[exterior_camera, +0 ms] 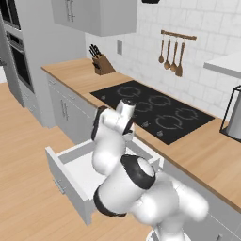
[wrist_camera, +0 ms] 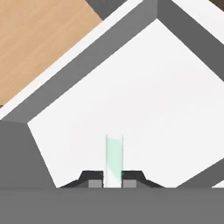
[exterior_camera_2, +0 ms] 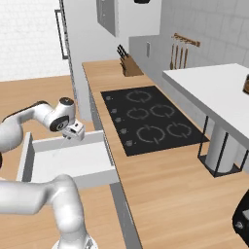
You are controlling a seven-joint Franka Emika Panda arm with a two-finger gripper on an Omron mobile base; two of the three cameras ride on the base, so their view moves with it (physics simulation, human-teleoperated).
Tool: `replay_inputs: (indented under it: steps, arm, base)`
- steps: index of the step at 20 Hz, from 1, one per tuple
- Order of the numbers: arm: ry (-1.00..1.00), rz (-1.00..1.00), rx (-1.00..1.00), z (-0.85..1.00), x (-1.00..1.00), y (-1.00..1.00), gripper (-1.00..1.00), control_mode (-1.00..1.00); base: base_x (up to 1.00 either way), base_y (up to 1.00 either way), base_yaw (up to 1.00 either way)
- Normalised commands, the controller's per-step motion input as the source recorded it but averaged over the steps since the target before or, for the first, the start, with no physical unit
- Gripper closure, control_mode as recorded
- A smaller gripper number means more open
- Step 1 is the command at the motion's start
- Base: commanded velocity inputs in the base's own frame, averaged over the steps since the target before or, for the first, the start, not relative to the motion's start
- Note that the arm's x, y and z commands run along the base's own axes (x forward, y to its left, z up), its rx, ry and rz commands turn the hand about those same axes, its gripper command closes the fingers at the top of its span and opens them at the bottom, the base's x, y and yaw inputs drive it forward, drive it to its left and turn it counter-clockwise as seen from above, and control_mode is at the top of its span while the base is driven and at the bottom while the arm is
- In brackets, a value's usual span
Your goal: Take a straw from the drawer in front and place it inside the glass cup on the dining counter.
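The drawer (exterior_camera: 70, 165) stands pulled open below the wall counter, its pale inside bare (exterior_camera_2: 68, 163). My gripper (exterior_camera_2: 69, 137) hangs over the drawer's back part, pointing down into it. In the hand view the gripper (wrist_camera: 113, 183) is shut on the straw (wrist_camera: 113, 158), a thin pale stick that rises upright between the two dark tips above the drawer floor (wrist_camera: 144, 96). In the left base view my own arm hides the hand. The glass cup is out of view.
A black cooktop (exterior_camera_2: 148, 121) lies in the wood wall counter (exterior_camera: 202, 155) right behind the drawer. A knife block (exterior_camera: 102, 65) and hanging utensils (exterior_camera: 172, 56) are further back. A pale wall shelf hangs to the right, above a black-framed holder on the counter.
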Motion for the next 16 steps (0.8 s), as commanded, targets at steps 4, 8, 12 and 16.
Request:
replay_inputs:
  steps: [4, 8, 12, 16]
  arm:
    - [-0.1, 0.0, 0.01, 1.0, -0.47, -0.08, 1.0, -1.0]
    - [-0.13, 0.0, 0.0, 1.0, -0.45, -0.19, 1.0, -1.0]
    - [-0.21, 0.0, -0.05, 1.0, -0.5, -0.41, 1.0, -1.0]
    - [-0.19, 0.0, -0.1, 1.0, -0.51, -0.61, 1.0, -1.0]
  base:
    - [0.0, 0.0, 0.0]
    - [0.0, 0.0, 0.0]
    - [0.0, 0.0, 0.0]
    - [0.0, 0.0, 0.0]
